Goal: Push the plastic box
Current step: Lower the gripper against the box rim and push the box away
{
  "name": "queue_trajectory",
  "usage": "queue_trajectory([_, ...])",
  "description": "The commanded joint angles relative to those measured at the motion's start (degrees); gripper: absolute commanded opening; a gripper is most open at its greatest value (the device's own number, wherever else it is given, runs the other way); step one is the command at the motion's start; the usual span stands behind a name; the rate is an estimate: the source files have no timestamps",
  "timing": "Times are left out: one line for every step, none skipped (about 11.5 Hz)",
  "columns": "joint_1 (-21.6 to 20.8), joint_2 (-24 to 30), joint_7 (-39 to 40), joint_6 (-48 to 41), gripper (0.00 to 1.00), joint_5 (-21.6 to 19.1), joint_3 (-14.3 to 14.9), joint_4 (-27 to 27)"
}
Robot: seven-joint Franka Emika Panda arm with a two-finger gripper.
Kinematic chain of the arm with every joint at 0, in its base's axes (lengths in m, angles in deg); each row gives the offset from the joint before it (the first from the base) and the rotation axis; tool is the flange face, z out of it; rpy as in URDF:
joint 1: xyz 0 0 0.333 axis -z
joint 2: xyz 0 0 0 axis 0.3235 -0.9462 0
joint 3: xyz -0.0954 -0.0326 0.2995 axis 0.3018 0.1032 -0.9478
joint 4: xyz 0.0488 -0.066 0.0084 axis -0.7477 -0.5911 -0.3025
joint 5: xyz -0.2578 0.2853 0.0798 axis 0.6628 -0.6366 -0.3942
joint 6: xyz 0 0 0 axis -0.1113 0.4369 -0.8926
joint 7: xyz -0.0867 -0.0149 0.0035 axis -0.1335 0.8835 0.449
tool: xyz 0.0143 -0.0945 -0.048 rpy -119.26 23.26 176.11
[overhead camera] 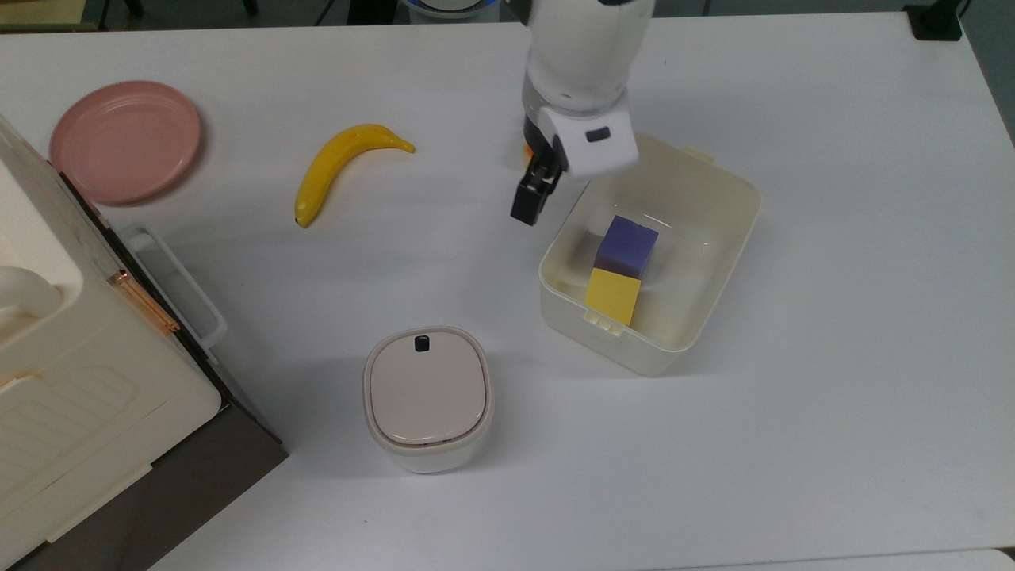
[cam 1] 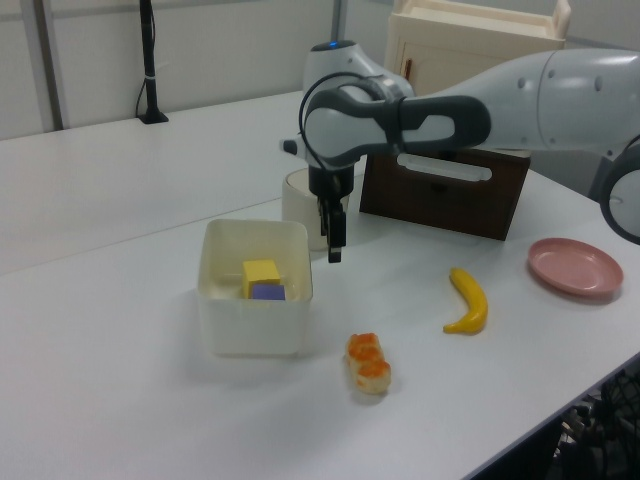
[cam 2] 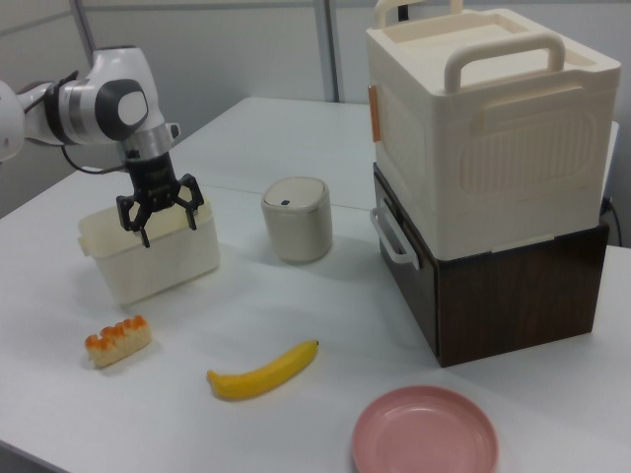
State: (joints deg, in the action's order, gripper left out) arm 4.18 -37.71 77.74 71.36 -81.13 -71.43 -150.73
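Cream plastic box (overhead camera: 714, 186); yellow banana (overhead camera: 337, 166); pink plate (overhead camera: 125, 139).

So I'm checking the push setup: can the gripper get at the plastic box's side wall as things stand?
Probably yes. The gripper, fingers spread, hangs just outside the plastic box near its long wall. The sushi piece lies close by.

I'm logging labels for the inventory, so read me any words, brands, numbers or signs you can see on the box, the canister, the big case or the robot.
No readable text in any view.
Plastic box: plain walls, no label.
Canister: a dark button, no writing.
Big case: no lettering.
Gripper and arm: no legible marking.
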Motion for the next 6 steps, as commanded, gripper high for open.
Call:
queue_trajectory([-3.0, -1.5, -0.8, 3.4, 1.00, 1.3, 0.8, -0.9])
queue_trajectory([-3.5, -2.4, -1.8, 4.9, 1.00, 1.9, 0.8, -0.8])
queue_trajectory([-4.4, -3.4, -2.9, 5.9, 1.00, 2.6, 0.8, -0.6])
queue_trajectory([-4.8, -3.9, -3.8, 6.5, 1.00, 2.8, 0.8, -0.4])
queue_trajectory([-5.2, -4.3, -4.6, 6.6, 1.00, 2.8, 0.8, -0.3])
queue_trajectory([-6.1, -4.7, -5.7, 6.6, 1.00, 2.8, 0.8, 0.8])
